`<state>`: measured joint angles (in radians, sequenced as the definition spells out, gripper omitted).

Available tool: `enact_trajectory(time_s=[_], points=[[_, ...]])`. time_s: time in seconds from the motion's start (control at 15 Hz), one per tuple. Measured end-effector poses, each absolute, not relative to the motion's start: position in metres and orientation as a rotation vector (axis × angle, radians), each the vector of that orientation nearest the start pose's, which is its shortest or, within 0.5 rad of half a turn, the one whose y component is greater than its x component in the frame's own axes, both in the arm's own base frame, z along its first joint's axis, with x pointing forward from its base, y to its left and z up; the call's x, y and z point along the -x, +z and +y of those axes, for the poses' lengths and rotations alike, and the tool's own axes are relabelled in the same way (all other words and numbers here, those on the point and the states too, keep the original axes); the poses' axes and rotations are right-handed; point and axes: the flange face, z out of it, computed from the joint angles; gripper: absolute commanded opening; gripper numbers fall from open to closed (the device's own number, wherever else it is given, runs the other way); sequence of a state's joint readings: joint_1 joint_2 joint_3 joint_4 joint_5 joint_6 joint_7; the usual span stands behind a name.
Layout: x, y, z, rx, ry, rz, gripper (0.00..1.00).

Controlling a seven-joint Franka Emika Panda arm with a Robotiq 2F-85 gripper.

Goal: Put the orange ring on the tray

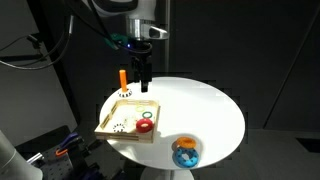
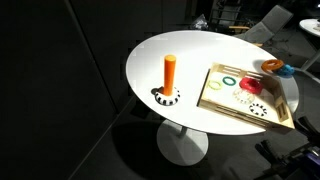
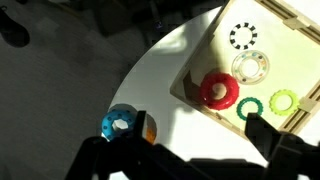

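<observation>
Nearest me, at the five o'clock edge of the white table (image 1: pixel 215 110), the orange ring (image 1: pixel 182 144) lies against the blue ring (image 1: pixel 187 155), outside the tray (image 1: pixel 125 110). The tray sits at nine o'clock with a red ring (image 1: pixel 146 126) inside. Farthest, at ten o'clock, stands the upright orange peg (image 1: pixel 122 78); the gripper hangs high over the middle of the table, its jaws spread wide and holding nothing.

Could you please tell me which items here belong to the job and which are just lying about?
For the job: orange ring, tray, gripper.

Lying about: blue ring, red ring, green ring, orange peg.
</observation>
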<state>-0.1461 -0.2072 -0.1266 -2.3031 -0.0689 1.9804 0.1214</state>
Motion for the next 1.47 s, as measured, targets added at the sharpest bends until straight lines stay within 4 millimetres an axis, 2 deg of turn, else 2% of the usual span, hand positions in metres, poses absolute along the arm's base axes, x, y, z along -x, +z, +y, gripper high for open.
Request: enact_trajectory(time_s=[0.33,0.73,1.47], points=[[-0.454,0.39,-0.172,3.086,0.203,0.788,1.0],[-0.475,0.344,-0.22,3.054,0.141,0.996,1.0],[-0.502,0.247,-0.26,3.033,-0.012,1.262,1.0]])
